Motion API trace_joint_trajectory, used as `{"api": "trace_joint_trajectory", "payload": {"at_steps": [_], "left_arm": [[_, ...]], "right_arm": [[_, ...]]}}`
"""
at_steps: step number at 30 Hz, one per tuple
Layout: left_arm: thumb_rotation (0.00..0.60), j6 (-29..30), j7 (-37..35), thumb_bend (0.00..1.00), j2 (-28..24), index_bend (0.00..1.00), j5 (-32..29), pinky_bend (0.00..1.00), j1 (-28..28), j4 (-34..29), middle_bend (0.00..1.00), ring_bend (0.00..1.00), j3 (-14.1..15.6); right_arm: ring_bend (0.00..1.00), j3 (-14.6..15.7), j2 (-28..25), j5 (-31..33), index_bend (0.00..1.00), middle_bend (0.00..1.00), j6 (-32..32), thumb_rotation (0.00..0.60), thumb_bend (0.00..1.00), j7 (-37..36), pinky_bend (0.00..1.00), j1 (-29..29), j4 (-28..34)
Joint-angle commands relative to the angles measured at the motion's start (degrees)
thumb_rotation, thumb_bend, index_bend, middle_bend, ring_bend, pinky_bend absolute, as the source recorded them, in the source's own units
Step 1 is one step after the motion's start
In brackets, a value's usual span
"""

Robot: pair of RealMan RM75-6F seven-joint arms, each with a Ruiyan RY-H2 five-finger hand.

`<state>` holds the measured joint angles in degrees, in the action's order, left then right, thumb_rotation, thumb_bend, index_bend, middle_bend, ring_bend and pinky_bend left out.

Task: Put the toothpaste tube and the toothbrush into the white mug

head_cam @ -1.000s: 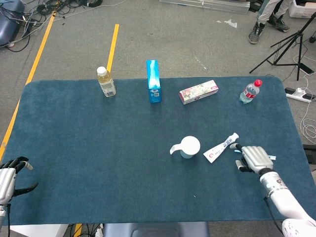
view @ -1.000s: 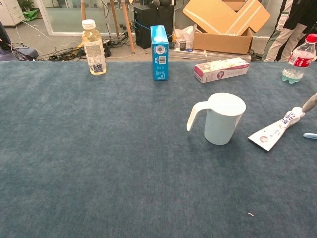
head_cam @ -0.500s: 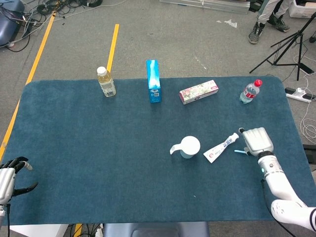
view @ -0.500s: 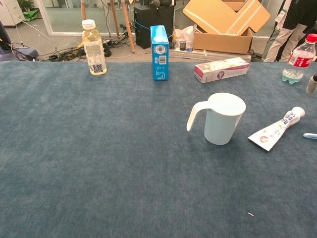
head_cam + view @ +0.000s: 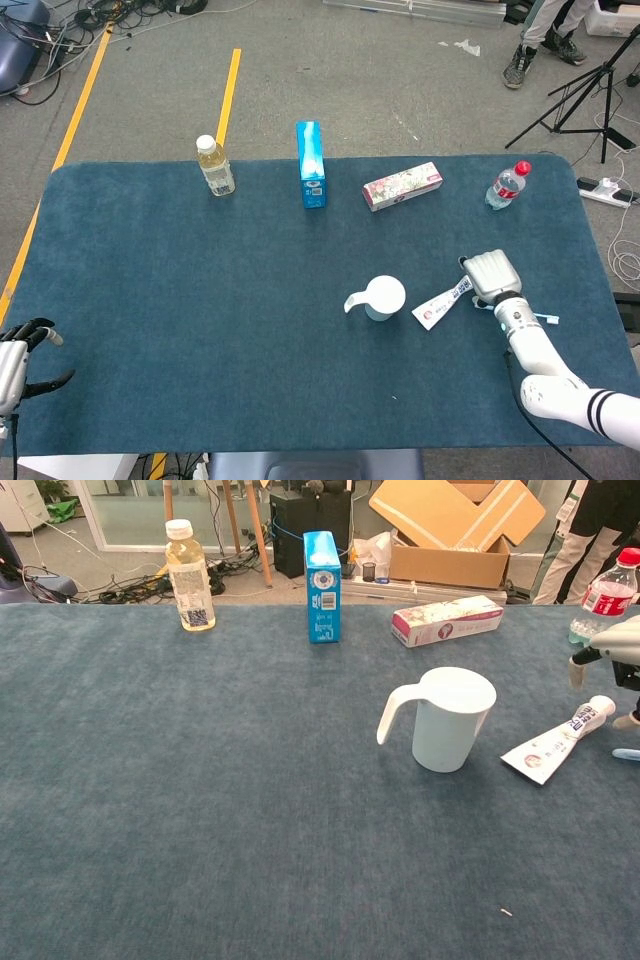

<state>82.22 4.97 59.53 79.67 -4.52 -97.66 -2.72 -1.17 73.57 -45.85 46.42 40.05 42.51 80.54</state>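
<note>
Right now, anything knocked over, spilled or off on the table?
Nothing stands out. The white mug is upright, the toothpaste tube lies flat right of it, and both bottles stand upright and capped. The right robot hand hovers at the tube's cap end.

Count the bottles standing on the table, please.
2: a yellow-liquid bottle at the far left edge and a red-capped bottle at the far right. None seems hidden.
</note>
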Motion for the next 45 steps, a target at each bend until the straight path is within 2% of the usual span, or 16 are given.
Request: {"api": "trace_joint_trajectory", "payload": {"at_steps": [1,11,15,29,37,45], "left_arm": [[0.6,0.1,-0.1,0.0,-0.1,0.47,0.1,0.39,0.1,-0.1,0.31,0.33,0.0],[0.6,0.2,-0.3,0.0,-0.3,0.47,0.0,0.39,0.2,-0.2,0.31,0.33,0.0],[0.6,0.4,-0.4,0.0,-0.4,0.47,0.1,0.39,0.3,-0.3,0.31,0.33,0.1],[0.6,0.7,-0.6,0.0,-0.6,0.47,0.3,0.39,0.6,-0.4,0.31,0.33,0.1],[0.6,0.7,-0.5,0.0,-0.6,0.47,0.3,0.39,0.6,-0.4,0.31,0.33,0.1],[0.6,0.6,-0.2,0.0,-0.5,0.47,0.3,0.39,0.6,-0.5,0.31,0.33,0.1]], "right_arm": [[1.0,0.3,1.1,0.8,0.34,0.98,-1.2,0.6,0.13,0.2,1.0,0.9,-1.4],[1.0,1.0,4.1,2.5,0.38,0.98,-3.7,0.6,0.15,0.2,1.0,2.8,-5.2],[1.0,1.1,5.4,1.9,0.4,0.98,-4.5,0.6,0.18,-1.2,1.0,3.1,-7.0],[1.0,2.3,7.1,1.4,0.63,0.98,-5.3,0.6,0.33,-2.8,1.0,3.1,-10.0],[1.0,1.9,4.1,1.7,0.68,0.99,-3.7,0.6,0.36,-3.9,1.0,2.7,-6.0],[1.0,0.8,-2.6,2.2,0.68,0.99,-0.2,0.6,0.37,-4.6,1.0,2.5,3.5]]}}
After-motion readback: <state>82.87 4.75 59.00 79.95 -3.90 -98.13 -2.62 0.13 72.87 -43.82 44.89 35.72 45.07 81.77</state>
